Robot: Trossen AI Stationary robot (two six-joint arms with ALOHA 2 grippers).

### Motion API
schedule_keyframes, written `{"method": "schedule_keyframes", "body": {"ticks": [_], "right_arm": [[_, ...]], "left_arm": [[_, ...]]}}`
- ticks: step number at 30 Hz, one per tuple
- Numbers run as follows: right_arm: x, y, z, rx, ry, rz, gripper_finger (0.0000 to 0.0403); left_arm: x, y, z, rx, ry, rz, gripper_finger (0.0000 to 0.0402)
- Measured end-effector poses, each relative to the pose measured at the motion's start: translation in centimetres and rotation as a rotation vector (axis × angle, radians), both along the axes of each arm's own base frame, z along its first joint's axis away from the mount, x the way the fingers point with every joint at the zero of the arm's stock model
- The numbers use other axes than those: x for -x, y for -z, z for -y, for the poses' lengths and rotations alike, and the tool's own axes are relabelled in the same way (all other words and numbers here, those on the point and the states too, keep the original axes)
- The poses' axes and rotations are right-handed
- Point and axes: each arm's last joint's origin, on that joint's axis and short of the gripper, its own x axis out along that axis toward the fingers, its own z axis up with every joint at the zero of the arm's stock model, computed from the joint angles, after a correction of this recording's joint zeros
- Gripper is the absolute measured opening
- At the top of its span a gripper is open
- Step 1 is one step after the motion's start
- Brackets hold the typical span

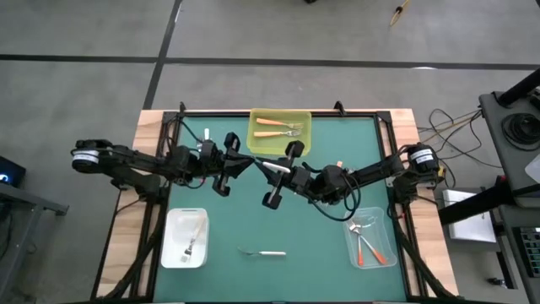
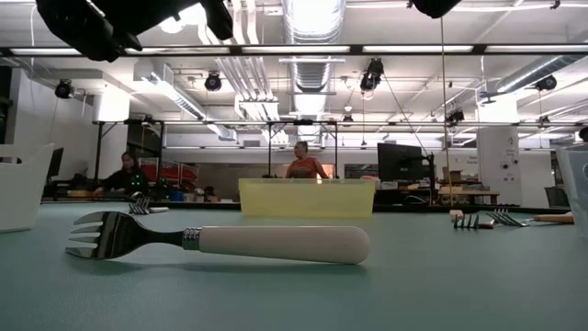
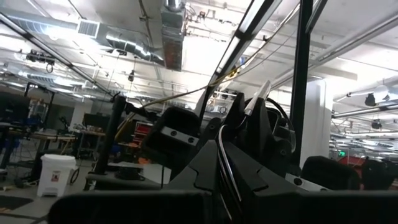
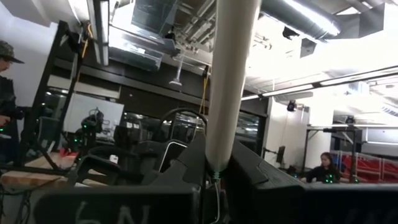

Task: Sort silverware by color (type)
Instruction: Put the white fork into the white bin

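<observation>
One smooth white plastic-handled fork (image 4: 227, 81) pinched in right pincer (image 1: 272, 166); left pincer (image 1: 226, 171) closed on its metal end.

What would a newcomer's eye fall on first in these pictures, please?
Both arms meet above the table's middle, the right gripper shut on a white fork. Another white-handled fork lies alone at the near edge. A yellow bin at the far edge holds orange forks.
</observation>
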Motion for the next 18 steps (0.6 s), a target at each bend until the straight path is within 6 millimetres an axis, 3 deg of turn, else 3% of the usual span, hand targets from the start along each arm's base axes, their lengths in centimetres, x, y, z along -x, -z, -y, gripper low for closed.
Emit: {"method": "schedule_keyframes", "body": {"ticks": [7,18], "right_arm": [[-0.1,0.2,0.0,-0.030,0.003,-0.034,0.0022],[0.6,-0.4,-1.1,-0.063,0.110,-0.076,0.0021]], "left_arm": [[-0.1,0.3,0.0,0.004,0.023,-0.036,0.0034],[-0.3,1.0,0.0,-0.042,0.006,-0.177,0.0138]]}}
